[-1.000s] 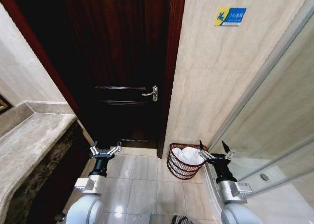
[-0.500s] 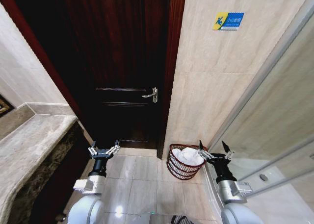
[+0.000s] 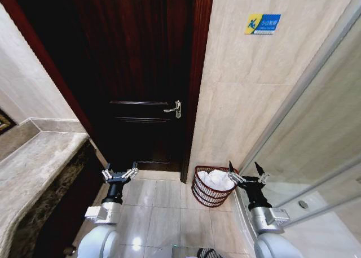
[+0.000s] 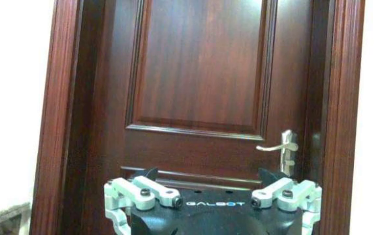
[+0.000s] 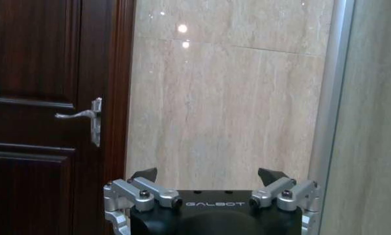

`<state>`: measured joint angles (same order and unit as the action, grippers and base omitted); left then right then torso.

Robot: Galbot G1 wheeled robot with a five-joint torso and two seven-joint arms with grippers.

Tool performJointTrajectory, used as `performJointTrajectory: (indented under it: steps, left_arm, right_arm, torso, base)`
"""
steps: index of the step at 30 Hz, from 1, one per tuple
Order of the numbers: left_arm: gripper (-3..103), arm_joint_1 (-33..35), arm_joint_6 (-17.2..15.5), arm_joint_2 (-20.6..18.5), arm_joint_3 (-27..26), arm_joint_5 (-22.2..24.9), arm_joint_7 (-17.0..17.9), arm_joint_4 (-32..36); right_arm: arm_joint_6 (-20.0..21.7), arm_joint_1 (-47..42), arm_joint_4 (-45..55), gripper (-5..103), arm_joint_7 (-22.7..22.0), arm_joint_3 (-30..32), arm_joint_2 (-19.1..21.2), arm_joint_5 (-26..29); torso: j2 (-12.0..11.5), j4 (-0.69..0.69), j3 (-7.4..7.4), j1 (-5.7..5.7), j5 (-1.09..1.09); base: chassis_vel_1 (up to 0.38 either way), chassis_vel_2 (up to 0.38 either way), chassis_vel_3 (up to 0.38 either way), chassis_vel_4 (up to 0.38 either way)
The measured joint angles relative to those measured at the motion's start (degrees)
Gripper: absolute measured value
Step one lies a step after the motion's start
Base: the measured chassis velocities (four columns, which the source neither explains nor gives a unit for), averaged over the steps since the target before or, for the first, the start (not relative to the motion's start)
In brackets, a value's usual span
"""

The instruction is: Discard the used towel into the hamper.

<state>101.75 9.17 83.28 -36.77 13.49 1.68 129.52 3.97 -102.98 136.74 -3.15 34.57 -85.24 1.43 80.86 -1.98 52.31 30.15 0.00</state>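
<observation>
Both sets of jaws stand spread wide and hold nothing: the left gripper [image 3: 119, 174] hangs over the floor before the door, the right gripper [image 3: 246, 175] just beside the small round red-brown wire hamper [image 3: 210, 193]. A crumpled white towel [image 3: 215, 180] lies inside the hamper, so the discarding looks done. The hamper sits on the glossy pale tiled floor [image 3: 163, 213], near the dark wooden door [image 3: 141, 71] and beige stone wall [image 3: 248, 88]; a marble table [image 3: 34, 167] runs along the left.
</observation>
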Motion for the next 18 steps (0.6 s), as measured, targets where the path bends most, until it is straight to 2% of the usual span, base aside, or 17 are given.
performJointTrajectory:
  steps: [18]
  left_arm:
    - [100,-0.21,-0.42,0.02,0.16,-0.72,0.04,0.02]
  right_arm:
    - [0.44,-0.12,-0.01,100,-0.33,0.22,-0.06,0.43]
  torso:
    - [-0.26,0.00,-0.13,-0.10,0.00]
  base:
    - [0.010,-0.008,-0.011,0.011]
